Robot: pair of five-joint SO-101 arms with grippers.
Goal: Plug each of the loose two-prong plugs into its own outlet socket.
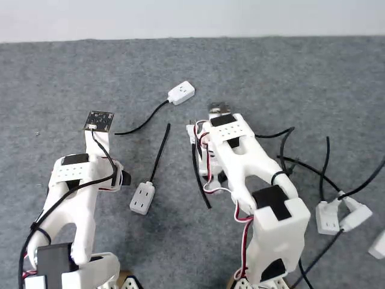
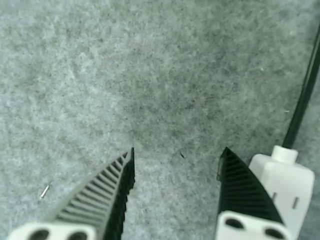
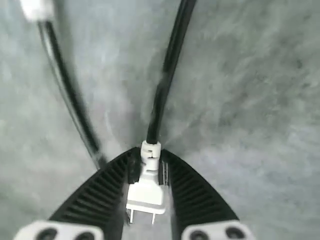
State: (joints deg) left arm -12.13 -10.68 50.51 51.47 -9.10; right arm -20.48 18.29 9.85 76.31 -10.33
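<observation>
**Partner:** Nearest first. What is in the right jaws?

**Me:** Right jaws [image 3: 148,156] are clamped on a two-prong plug [image 3: 146,189], gripped by its flanks. The prongs point back at my wrist and the cord [image 3: 167,85] runs out past the tips, so it trails free. I judge the prongs need turning round before any insertion.

**Partner:** Left?

**Me:** Left jaws [image 2: 178,151] gape apart with nothing in them, over the counter [image 2: 100,65]. An outlet socket [image 2: 282,187] lies just beside one finger, slots up, probably so I can brace it.

**Partner:** Count, farther out?

**Me:** Held plugs: one. White cord ends on the counter: six. They are that socket, a second white block [image 1: 181,93] farther off, a loose plug just left of the right jaws, and a cluster [image 1: 328,218] of three well apart at my right. Whether those three are plugs or sockets, I cannot tell.
</observation>
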